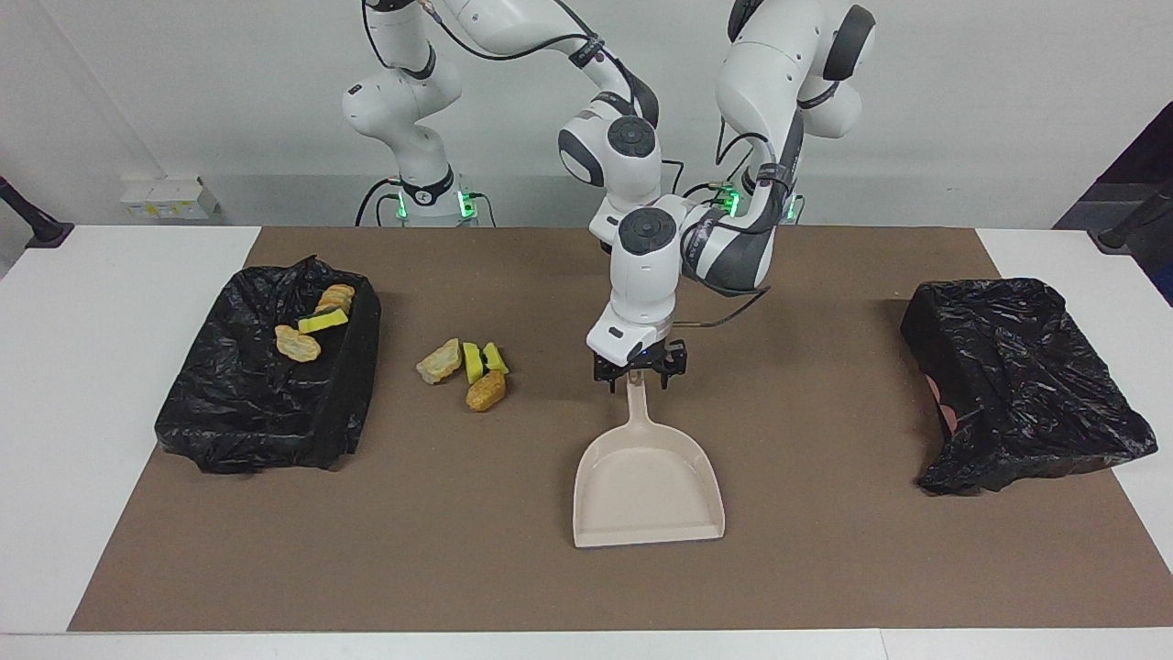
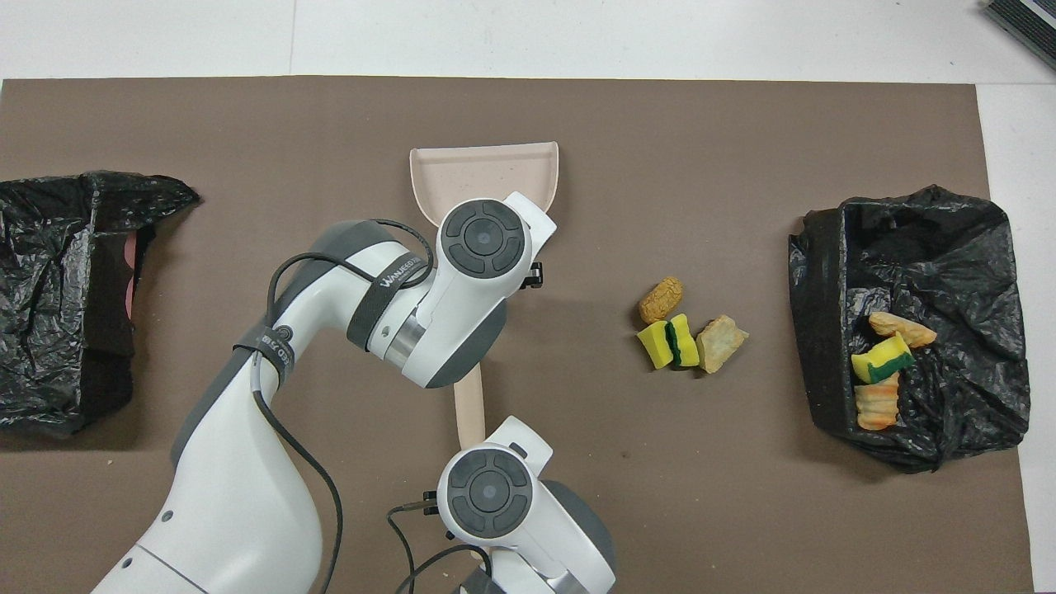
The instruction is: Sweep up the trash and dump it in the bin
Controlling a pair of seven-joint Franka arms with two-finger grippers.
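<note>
The right gripper clasps the smooth beige dustpan (image 1: pixel 649 486) by its handle. Beside the dustpan lie spongy, crusty trash bits (image 1: pixel 465 371), near a crinkled black bin (image 1: pixel 266 385).

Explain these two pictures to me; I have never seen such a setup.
Two white robot arms stand at a table covered by a brown mat. One picture faces the robots from across the table; the other looks down from above their own end. A beige dustpan lies mid-table, and the left gripper is open above its handle. The right gripper holds the end of that handle. Loose trash lies beside the dustpan, toward the black-lined bin, which already holds a few pieces. A second black bag sits at the left arm's end.
</note>
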